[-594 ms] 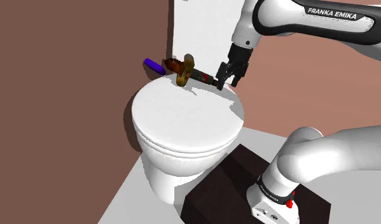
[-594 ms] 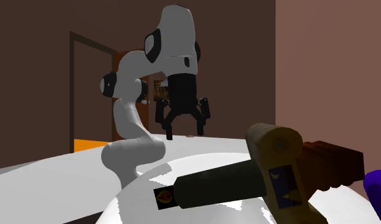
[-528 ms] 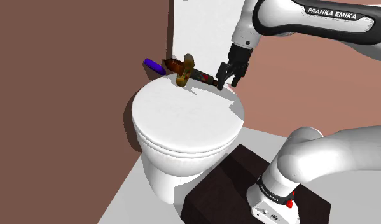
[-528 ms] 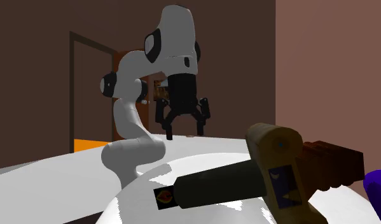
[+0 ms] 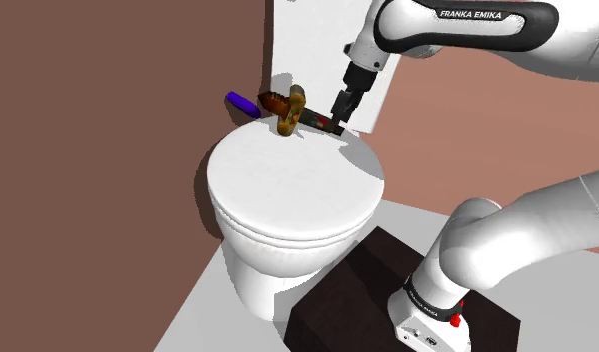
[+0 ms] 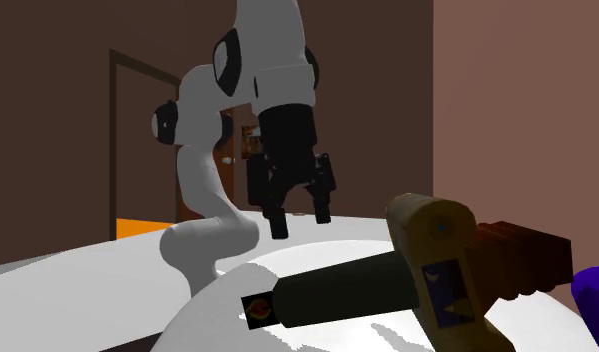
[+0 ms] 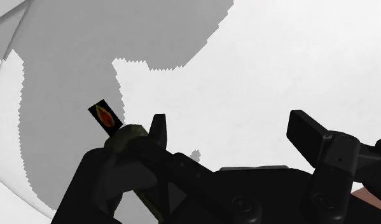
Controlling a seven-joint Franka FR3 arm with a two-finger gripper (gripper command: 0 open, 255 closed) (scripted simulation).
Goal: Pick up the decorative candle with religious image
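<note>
The dark candle (image 5: 292, 108) with a red image on its side, which looks to be the one the task means, lies flat at the back edge of the toilet lid (image 5: 287, 190). An ochre piece is propped across it. A brown ridged piece (image 5: 272, 101) and a purple thing (image 5: 239, 102) sit further along that back edge.

The gripper (image 5: 339, 112) hangs with its fingers spread over the dark candle's flame-tipped end, near its body but not around it. You would do well to shift along the back edge until the fingers straddle the dark candle's body. Turn the wrist so the pads meet its round sides square to its length, then lower and close. Judged from here, a low pass risks nudging the ochre piece and toppling the pile.
</note>
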